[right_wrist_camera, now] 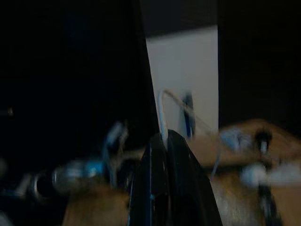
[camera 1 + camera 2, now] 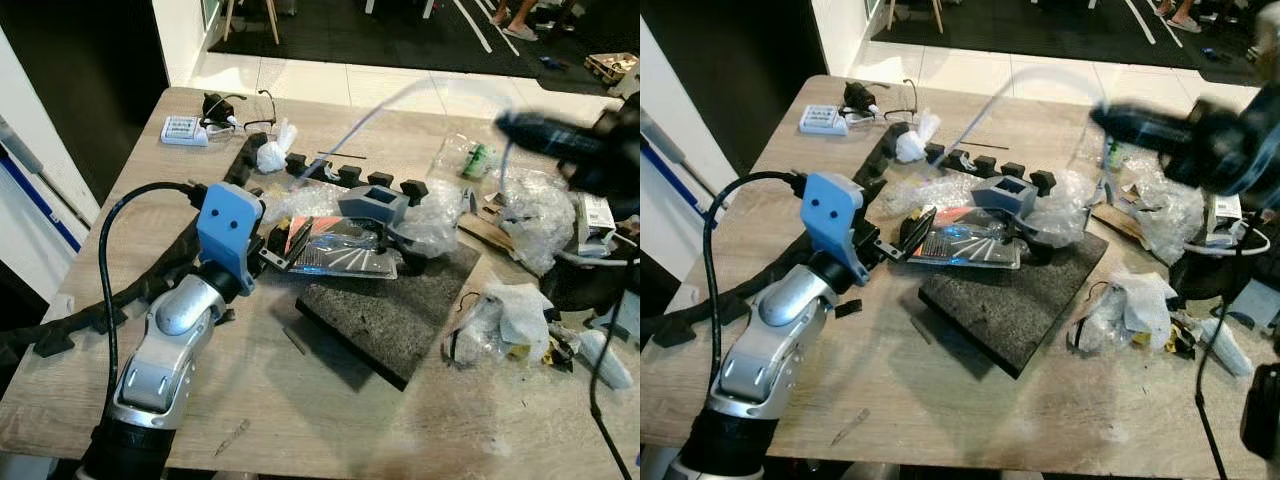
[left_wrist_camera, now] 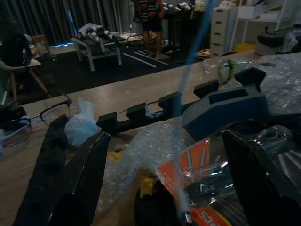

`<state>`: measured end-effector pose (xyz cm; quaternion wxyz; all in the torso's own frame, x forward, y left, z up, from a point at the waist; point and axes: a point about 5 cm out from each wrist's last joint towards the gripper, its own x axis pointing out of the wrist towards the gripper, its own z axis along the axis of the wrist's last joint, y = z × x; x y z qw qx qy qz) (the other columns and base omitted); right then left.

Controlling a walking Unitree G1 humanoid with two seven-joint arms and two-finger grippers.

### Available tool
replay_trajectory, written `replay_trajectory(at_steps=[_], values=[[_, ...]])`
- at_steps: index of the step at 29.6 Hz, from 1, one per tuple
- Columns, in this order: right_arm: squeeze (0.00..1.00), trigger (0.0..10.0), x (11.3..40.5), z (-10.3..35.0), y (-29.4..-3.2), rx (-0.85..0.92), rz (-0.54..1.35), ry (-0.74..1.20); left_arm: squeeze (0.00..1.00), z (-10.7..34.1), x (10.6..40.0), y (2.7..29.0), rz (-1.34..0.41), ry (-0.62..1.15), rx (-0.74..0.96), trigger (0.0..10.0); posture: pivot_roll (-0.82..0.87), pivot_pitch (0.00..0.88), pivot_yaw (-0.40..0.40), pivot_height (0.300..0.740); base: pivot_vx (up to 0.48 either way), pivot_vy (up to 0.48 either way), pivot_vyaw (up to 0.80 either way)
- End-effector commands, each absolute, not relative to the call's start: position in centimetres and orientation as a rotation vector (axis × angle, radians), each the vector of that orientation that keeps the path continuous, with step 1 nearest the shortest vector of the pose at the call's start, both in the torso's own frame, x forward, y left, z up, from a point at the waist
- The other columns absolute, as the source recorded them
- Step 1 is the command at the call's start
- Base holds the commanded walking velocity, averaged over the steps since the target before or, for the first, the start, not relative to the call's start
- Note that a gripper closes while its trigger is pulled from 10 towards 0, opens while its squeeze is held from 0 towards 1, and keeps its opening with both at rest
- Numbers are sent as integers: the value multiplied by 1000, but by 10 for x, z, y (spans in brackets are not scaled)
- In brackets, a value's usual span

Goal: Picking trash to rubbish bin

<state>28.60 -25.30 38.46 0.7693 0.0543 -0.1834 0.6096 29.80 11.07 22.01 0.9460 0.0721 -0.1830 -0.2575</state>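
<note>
On the desk, a slab lies mid-desk with a packet on its back-left corner. Glasses sit near the back-left corner, crumpled wrap by the right edge.

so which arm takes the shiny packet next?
Left, probably. Its gripper is open at the shiny packet on the dark slab; the right gripper is raised, shut on a thin tube.

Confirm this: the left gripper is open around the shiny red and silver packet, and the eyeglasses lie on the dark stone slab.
Wrong about the eyeglasses: the left eye view shows them on the bare wooden table at its far corner, not on the slab. The left gripper is open at the packet.
</note>
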Motion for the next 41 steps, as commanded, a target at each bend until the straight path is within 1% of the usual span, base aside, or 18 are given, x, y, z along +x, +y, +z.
replay_trajectory(at_steps=[1, 2, 4, 8, 10, 11, 14, 18, 23, 25, 27, 28, 29, 30, 32, 36, 38, 41], values=[[0, 0, 281, 407, -257, 149, 1299, -533, 0, 219, 297, 109, -531, -374, 147, 10000, -1, 158, -33, 740, 0, 0, 0], [0, 0, 281, 407, -257, 149, 1299, -533, 0, 219, 297, 109, -531, -374, 147, 10000, -1, 158, -33, 740, 0, 0, 0], [0, 0, 283, 434, -258, 176, 1191, -686, 0, 219, 297, 109, -531, -376, 145, 10000, -5, 163, -33, 740, 0, 0, 0], [0, 0, 284, 443, -259, 187, 1144, -733, 0, 219, 297, 109, -530, -376, 144, 10000, -5, 163, -33, 740, 0, 0, 0], [0, 0, 284, 468, -266, 246, 999, -903, 0, 219, 297, 108, -530, -378, 142, 10000, -7, 167, -34, 740, 0, 0, 0], [0, 0, 284, 468, -266, 246, 999, -903, 0, 219, 297, 108, -530, -378, 142, 10000, -7, 167, -34, 740, 0, 0, 0], [0, 0, 281, 491, -278, 306, 834, -1071, 0, 219, 297, 108, -529, -378, 140, 10000, -6, 169, -34, 740, 0, 0, 0], [0, 0, 279, 501, -289, 312, 718, -1125, 0, 219, 297, 109, -525, -379, 140, 10000, -8, 170, -35, 740, 0, 0, 0], [0, 0, 293, 487, -281, 261, 750, -977, 0, 219, 297, 108, -523, -381, 138, 10000, -8, 173, -37, 740, 0, 0, 0], [0, 0, 293, 487, -281, 261, 750, -977, 0, 219, 297, 108, -523, -381, 138, 10000, -8, 173, -37, 740, 0, 0, 0], [0, 0, 302, 466, -269, 177, 827, -834, 0, 219, 298, 108, -522, -382, 138, 10000, -4, 176, -34, 740, 0, 0, 0], [0, 0, 302, 466, -269, 177, 827, -834, 0, 219, 298, 108, -522, -382, 138, 10000, -4, 176, -34, 740, 0, 0, 0], [0, 0, 308, 446, -258, 70, 877, -702, 0, 219, 298, 109, -521, -381, 140, 10000, -3, 176, -34, 740, 0, 0, 0], [0, 0, 309, 435, -253, 13, 885, -633, 0, 219, 298, 109, -522, -380, 142, 10000, -2, 178, -34, 740, 0, 0, 0], [0, 0, 310, 429, -250, -22, 888, -593, 0, 219, 298, 109, -523, -380, 143, 10000, -2, 178, -34, 740, 0, 0, 0], [0, 0, 311, 400, -244, -197, 898, -404, 0, 219, 297, 109, -526, -377, 143, 10000, -6, 181, -32, 740, 0, 0, 0], [0, 0, 310, 395, -242, -216, 910, -377, 0, 218, 297, 109, -527, -376, 143, 10000, -9, 182, -31, 740, 0, 0, 0], [0, 0, 301, 386, -238, -244, 991, -311, 0, 218, 297, 108, -530, -375, 141, 10000, -10, 182, -31, 740, 0, 0, 0]])
